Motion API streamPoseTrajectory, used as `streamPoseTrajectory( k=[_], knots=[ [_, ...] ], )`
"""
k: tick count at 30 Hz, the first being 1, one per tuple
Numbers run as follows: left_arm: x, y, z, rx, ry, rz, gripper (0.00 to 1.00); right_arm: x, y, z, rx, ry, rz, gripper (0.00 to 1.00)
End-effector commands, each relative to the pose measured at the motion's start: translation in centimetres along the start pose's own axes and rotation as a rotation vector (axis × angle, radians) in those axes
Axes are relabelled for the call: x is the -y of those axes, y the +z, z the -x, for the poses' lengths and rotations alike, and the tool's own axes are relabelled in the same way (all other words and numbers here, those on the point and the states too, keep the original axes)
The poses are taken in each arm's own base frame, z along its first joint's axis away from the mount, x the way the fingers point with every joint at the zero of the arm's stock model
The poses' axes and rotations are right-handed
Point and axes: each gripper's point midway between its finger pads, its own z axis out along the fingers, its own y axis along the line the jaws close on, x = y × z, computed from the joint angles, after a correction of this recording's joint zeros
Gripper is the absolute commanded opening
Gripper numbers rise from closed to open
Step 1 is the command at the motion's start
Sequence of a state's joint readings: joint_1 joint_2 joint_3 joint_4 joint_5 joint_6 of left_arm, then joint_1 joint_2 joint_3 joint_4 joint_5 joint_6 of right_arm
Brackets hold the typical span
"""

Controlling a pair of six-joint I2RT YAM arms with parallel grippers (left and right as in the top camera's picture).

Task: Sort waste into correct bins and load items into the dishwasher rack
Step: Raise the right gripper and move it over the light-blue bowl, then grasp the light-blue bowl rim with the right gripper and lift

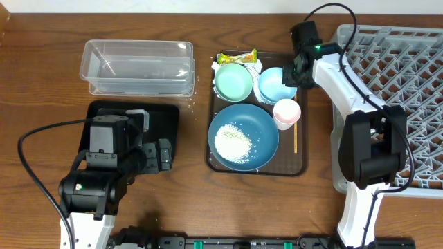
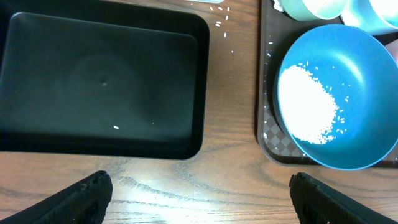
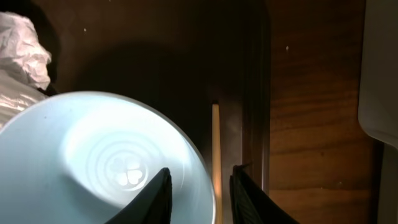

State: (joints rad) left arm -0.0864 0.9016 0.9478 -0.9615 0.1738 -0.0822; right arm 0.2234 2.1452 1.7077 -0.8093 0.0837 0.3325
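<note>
Tool on right arm [image 3: 202, 174] seemingly straddles rim of light blue bowl [image 3: 93, 155].

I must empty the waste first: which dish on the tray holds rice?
The dark blue dish, the biggest one, with a white heap inside; the mint-green bowl and pink cup look empty.

Dark brown serving tray [image 1: 289, 163] sits on wooden table [image 1: 41, 69].

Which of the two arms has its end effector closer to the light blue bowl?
Right. The right end effector straddles the light blue bowl's rim; the left end effector sits by the black tray, well away.
</note>
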Motion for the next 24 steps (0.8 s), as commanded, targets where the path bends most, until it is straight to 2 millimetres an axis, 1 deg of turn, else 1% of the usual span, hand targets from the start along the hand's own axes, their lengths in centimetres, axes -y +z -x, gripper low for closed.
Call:
streamPoseTrajectory(
  k=[1,11,17,21,24],
  knots=[
    [0.2,-0.3,0.4,0.013,-0.006,-0.005,0.94,-0.6,0.0,-0.2,0.008,0.000,-0.013,0.29],
    [0.2,-0.3,0.4,0.013,-0.006,-0.005,0.94,-0.4,1.6,-1.5,-0.046,-0.005,-0.024,0.26],
    [0.2,-0.3,0.4,0.012,-0.006,-0.004,0.94,-0.4,1.7,-1.5,-0.050,-0.005,-0.025,0.24],
    [0.2,-0.3,0.4,0.012,-0.006,-0.004,0.94,-0.3,1.6,-1.8,-0.061,-0.007,-0.030,0.19],
    [0.2,-0.3,0.4,0.013,-0.006,-0.005,0.94,-0.2,1.6,-2.0,-0.068,-0.007,-0.032,0.17]
  ],
)
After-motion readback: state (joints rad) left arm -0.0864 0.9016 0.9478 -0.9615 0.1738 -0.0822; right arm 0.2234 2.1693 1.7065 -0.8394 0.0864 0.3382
